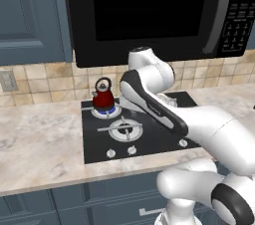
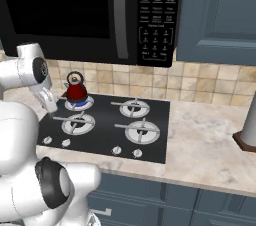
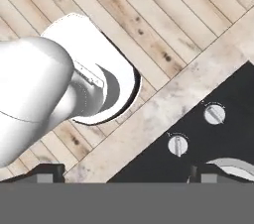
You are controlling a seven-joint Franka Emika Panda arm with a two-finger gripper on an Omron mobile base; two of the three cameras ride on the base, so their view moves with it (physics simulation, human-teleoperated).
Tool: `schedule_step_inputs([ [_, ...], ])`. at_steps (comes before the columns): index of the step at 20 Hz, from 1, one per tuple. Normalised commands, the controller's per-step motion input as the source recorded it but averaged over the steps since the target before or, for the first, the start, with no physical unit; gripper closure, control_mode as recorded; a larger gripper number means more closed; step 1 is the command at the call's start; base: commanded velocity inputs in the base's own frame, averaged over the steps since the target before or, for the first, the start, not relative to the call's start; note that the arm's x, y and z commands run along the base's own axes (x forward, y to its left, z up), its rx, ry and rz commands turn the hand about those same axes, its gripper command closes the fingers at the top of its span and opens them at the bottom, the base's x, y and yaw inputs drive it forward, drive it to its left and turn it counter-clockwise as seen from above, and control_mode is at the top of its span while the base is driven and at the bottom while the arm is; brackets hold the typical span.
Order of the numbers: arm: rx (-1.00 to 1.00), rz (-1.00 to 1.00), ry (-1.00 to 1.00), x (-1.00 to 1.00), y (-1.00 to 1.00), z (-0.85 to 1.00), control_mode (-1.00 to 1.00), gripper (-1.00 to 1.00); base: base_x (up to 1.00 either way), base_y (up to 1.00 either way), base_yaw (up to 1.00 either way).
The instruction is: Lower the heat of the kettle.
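The kettle (image 1: 103, 95) is sitting on the rear left burner (image 2: 79, 103) of the black cooktop (image 2: 150, 135), with a ring of blue flame showing under it, so that burner is lit. The kettle itself is probably rigid and stable, with weight in it if it holds water, but the task is asking for the heat to come down, so the thing to take hold of is a knob, not the pot.

Counting in the right base view: one kettle, four burners, and four knobs along the front edge of the cooktop, two at the left (image 2: 48, 140) and two nearer the middle (image 2: 117, 150). Which knob is serving the rear left burner I cannot read from the markings (my guess is one of the left pair). The knobs are looking small, round and smooth, each with a raised bar across the top; they will likely be stiff to turn and slippery at the rim, so pinching across the bar is the surer hold.

The claw (image 3: 126, 172) is hanging over the cooktop, looking down on two of the knobs (image 3: 178, 145) and the wooden floor (image 3: 149, 10) beyond. Its two dark fingertips (image 3: 44, 171) are sitting far apart at the bottom of the hand view, so the claw is spread wide and holding nothing.
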Motion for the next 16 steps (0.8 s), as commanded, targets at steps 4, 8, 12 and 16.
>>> schedule_step_inputs([
  [4,-0.05,0.65,0.00,-0.47,0.17,-0.55,-1.00,-1.00,0.00,0.00,0.00],
  [8,0.01,0.36,-0.02,-0.16,0.00,-0.55,-1.00,-1.00,0.00,0.00,0.00],
  [12,0.11,0.12,-0.09,0.09,0.00,-0.53,-1.00,-1.00,0.00,0.00,0.00],
  [16,0.15,0.00,-0.02,0.33,0.00,-0.54,-1.00,-1.00,0.00,0.00,0.00],
])
